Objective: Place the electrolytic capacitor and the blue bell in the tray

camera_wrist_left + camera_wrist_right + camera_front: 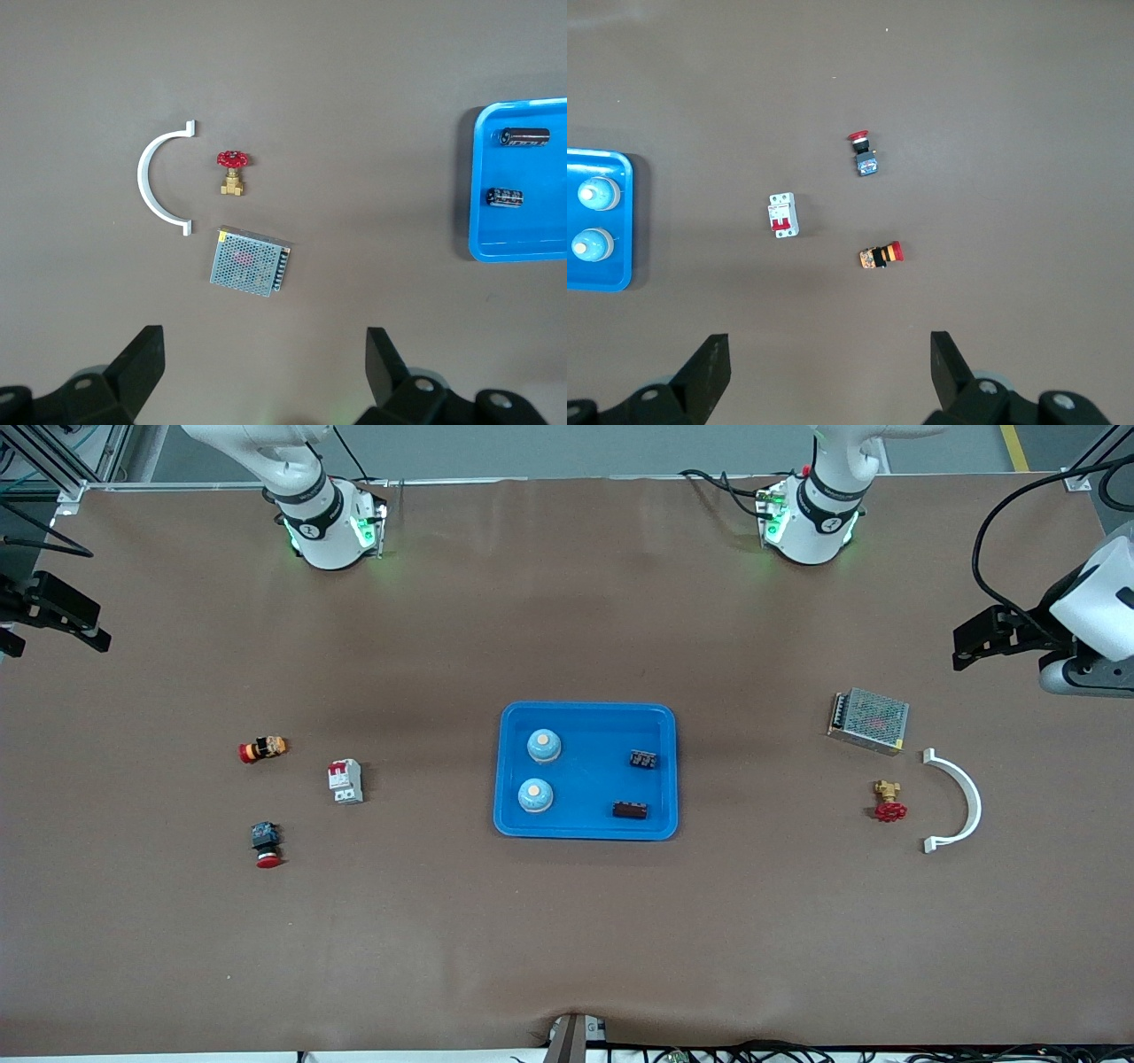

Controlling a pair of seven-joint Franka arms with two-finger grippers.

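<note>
Front view shows you the job looking finished: both blue bells and both dark capacitors already lie inside the tray (586,716), so no coming move turns on a reach.

Going across that view, the right gripper (53,615) hangs over bare table at the right arm's end, jaws spread wide, holding nothing. Below it on the table sit a red-capped push button (263,749), a white breaker (345,781) and a second red button (267,843) — hard little plastic parts, none yours to move.

The tray is a smooth, shallow, bright blue plastic rectangle with rounded corners. Its two dome-shaped bells (544,745) stand on the side toward the right gripper; the two short dark cylinders (643,759) lie toward the left gripper, their long axes running along the table's length.

Then come a perforated metal power supply (868,720), a brass valve (889,802) with a red handwheel and a white curved bracket (961,797) — all near the left gripper (988,638), also wide open and empty.
</note>
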